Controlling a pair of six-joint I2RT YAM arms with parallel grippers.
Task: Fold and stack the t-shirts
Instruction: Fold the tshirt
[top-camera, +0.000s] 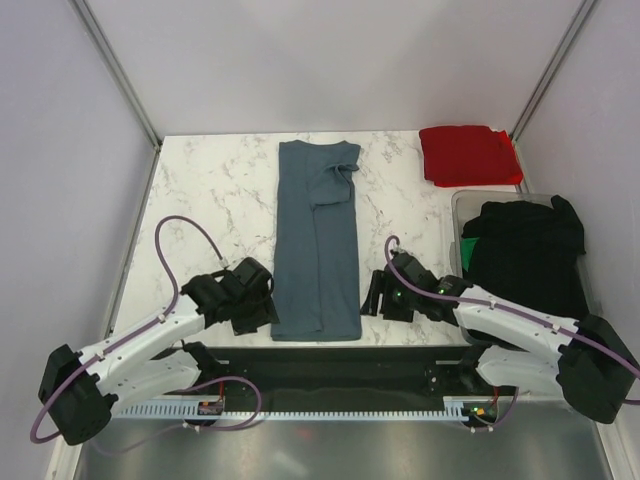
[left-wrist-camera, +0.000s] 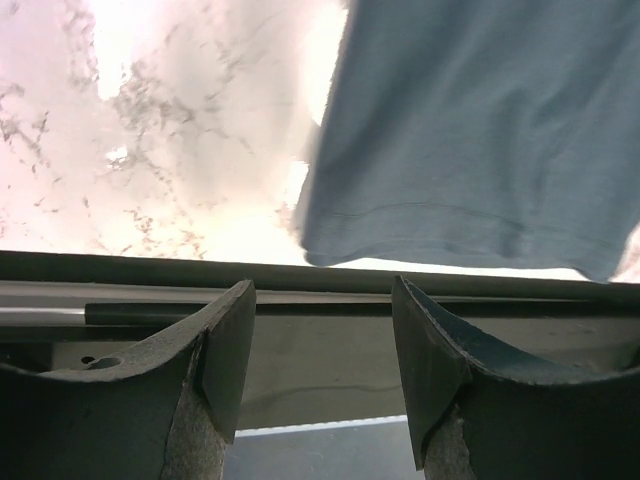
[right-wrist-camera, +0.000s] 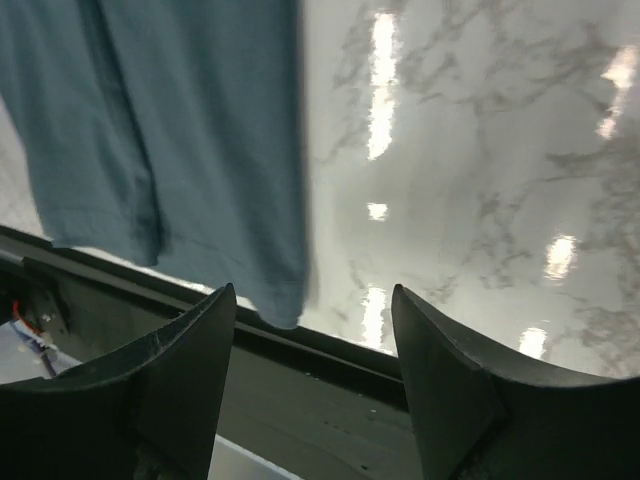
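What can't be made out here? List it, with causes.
- Black t-shirts, top view: heaped in the bin; overlap hides their number.
- Green thing beneath them, top view: mostly covered, kind unclear.
- Blue-grey t-shirt, wrist views: frame edges cut off all but its hem end.
- Red t-shirt, top view: top layer hides lower folds.

Robot test cell in a lab: plain white panels (top-camera: 350, 60) on metal posts (top-camera: 117, 70) enclose a marble-patterned table (top-camera: 210, 180) with two arms (top-camera: 140, 345) bolted to its near rail (top-camera: 340, 408).

left pincer (left-wrist-camera: 322, 300) parted and empty, right pincer (right-wrist-camera: 313, 300) likewise
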